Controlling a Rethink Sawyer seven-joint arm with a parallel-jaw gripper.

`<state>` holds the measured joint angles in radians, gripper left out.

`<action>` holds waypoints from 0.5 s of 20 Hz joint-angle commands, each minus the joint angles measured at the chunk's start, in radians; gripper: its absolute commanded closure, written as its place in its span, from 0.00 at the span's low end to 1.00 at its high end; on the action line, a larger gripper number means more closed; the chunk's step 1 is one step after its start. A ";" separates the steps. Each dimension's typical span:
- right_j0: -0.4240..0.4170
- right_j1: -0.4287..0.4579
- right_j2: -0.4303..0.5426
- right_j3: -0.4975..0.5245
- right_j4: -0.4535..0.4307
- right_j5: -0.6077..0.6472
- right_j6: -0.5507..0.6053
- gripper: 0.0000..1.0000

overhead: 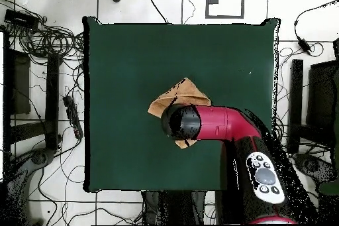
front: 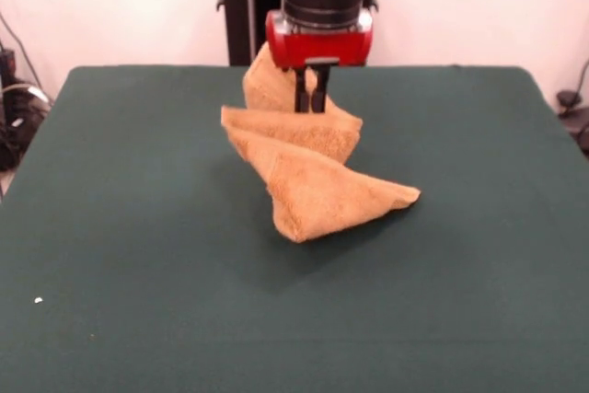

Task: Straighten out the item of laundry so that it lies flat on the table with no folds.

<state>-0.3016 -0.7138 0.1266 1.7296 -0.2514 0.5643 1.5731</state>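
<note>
The golden-orange towel (front: 308,167) is bunched and folded near the middle of the dark green table (front: 129,227). Its upper part is lifted and draped in folds; its lower corner rests on the table toward the front right. My gripper (front: 311,98) hangs straight down from the red and black arm, and its dark fingers (front: 302,97) stand close together, pinching the towel's raised part. In the overhead view the arm's end (overhead: 183,122) covers much of the towel (overhead: 187,94), which shows beyond it and at its near edge.
The arm (overhead: 228,125) reaches in from the table's (overhead: 132,64) right near side. Cables and equipment lie on the floor around the table. A small white speck (front: 38,300) lies on the table's front left.
</note>
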 commanded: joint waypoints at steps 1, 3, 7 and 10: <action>0.010 -0.074 0.100 0.102 0.073 0.206 0.028 1.00; 0.010 -0.086 0.098 0.103 0.078 0.229 0.026 1.00; 0.017 -0.101 0.094 0.102 0.085 0.254 0.036 1.00; 0.015 -0.103 0.096 0.105 0.091 0.266 0.040 1.00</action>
<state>-0.3015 -0.8068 0.1265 1.7595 -0.2236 0.7121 1.5731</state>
